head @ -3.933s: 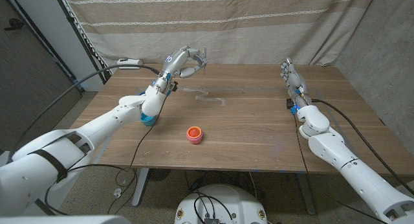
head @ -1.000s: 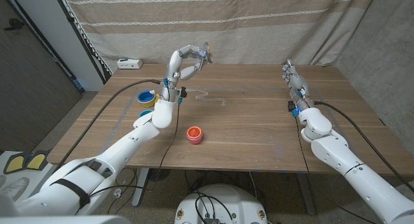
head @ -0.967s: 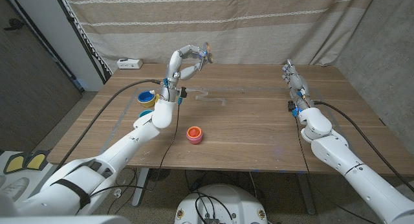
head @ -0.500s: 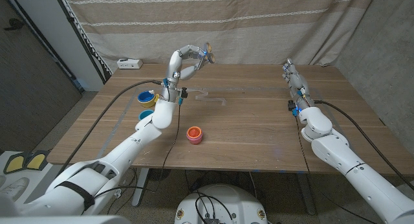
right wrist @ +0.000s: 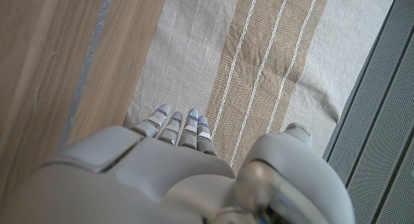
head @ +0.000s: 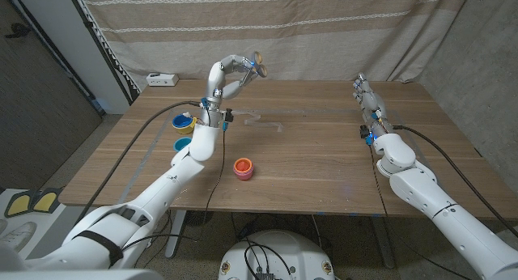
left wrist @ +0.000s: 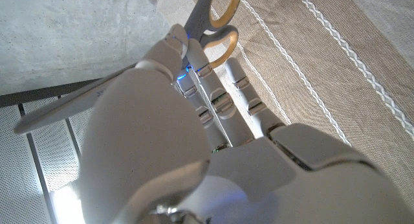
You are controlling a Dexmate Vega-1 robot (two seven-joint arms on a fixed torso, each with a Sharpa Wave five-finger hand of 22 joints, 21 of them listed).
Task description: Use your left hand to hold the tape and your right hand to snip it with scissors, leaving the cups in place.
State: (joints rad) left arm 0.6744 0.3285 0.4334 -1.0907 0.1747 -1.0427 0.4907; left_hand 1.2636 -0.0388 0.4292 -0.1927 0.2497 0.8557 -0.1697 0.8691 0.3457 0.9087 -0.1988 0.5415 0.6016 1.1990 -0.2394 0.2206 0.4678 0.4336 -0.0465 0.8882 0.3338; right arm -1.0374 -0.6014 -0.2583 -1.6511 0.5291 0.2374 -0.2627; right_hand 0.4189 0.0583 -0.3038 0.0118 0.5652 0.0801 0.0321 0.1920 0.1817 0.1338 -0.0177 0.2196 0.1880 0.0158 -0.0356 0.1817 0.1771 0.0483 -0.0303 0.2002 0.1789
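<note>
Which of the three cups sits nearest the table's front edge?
The red cup, alone mid-table; the yellow cup and blue cup sit further back at the left.

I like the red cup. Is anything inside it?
The red cup stands on the table, open side up. Only its orange inside shows; the bottom is too small to tell.

A wooden counter stood before a beige striped curtain hanging along its far edge. On the counter's far left corner lay a white power strip. Black cables trailed over the counter's left edge.
</note>
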